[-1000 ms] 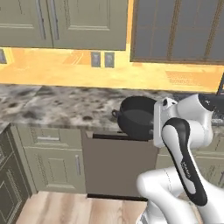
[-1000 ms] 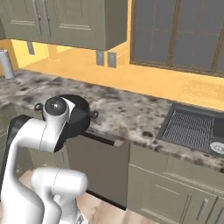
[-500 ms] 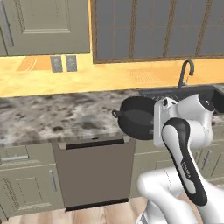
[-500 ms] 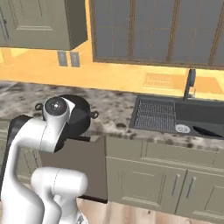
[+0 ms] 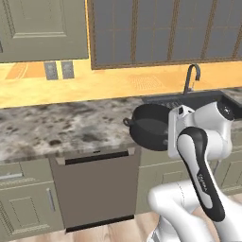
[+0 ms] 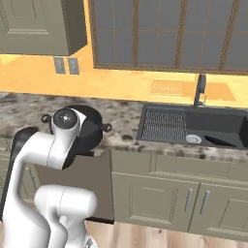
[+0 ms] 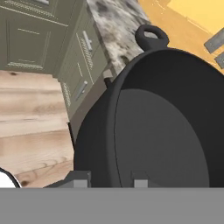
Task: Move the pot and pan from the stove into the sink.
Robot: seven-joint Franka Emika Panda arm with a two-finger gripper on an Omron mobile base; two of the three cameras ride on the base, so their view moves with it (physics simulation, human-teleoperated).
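While the gripper pinches the rim of the dark pot, holding it tilted above the counter edge, left of the sink, I judge it stiff, heavy and likely to swing from so small a hold.

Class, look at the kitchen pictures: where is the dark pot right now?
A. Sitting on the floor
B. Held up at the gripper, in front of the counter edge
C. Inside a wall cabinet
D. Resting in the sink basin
B: the pot hangs tilted at the gripper, beside the sink, not in it.
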